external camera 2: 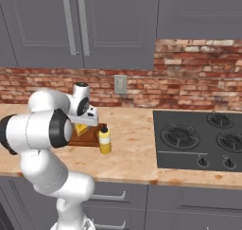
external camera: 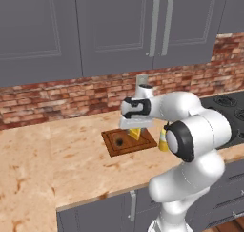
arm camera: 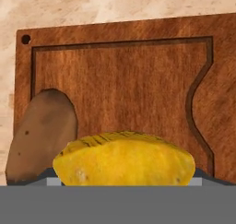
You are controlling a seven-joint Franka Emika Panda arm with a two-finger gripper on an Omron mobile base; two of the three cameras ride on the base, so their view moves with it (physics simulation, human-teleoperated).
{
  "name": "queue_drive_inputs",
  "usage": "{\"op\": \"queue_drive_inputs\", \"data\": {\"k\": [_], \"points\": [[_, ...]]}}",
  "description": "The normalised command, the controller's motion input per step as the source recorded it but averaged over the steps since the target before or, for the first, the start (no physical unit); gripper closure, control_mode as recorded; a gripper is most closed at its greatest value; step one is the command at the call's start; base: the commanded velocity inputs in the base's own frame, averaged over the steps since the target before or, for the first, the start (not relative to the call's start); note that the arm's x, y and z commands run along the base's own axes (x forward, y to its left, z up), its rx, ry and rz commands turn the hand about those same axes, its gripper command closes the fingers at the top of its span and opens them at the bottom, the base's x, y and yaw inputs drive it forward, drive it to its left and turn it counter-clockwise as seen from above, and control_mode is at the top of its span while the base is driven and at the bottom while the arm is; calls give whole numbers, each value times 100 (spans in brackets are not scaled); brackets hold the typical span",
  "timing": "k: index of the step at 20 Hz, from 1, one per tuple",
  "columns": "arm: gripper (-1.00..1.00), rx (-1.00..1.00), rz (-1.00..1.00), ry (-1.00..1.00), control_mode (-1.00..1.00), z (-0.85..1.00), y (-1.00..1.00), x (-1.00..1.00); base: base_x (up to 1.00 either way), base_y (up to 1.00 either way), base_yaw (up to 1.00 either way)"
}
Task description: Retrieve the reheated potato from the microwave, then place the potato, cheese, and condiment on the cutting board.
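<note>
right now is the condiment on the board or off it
Off it: the condiment stands upright on the counter beside the board, which holds the potato, with the cheese held in the gripper above it.

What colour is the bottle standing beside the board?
Yellow with a dark cap; the condiment shows best in the right base view.

Cutting board point(arm camera: 124, 85): dark reddish-brown wood, carved groove inside its rim, small round hole at one corner; lies flat on the pale marbled tabletop point(arm camera: 92, 6). Potato point(arm camera: 41, 135): brown, rough-skinned, on the board by one edge. Cheese point(arm camera: 124, 158): yellow wedge, nearest the camera, just beside the potato.
</note>
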Motion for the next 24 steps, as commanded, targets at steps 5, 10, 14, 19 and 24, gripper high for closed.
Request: {"op": "queue_drive_inputs", "data": {"k": [5, 10, 14, 19, 24], "points": [[100, 0, 0, -1, -100, -19, 14, 24, 0, 0, 0], [100, 0, 0, -1, -100, -25, 8, 17, 0, 0, 0], [100, 0, 0, -1, -100, -23, 4, 17, 0, 0, 0], [100, 0, 0, -2, -100, -17, 10, 7, 0, 0, 0], [100, 0, 0, -1, -100, -19, 7, 3, 0, 0, 0]]}}
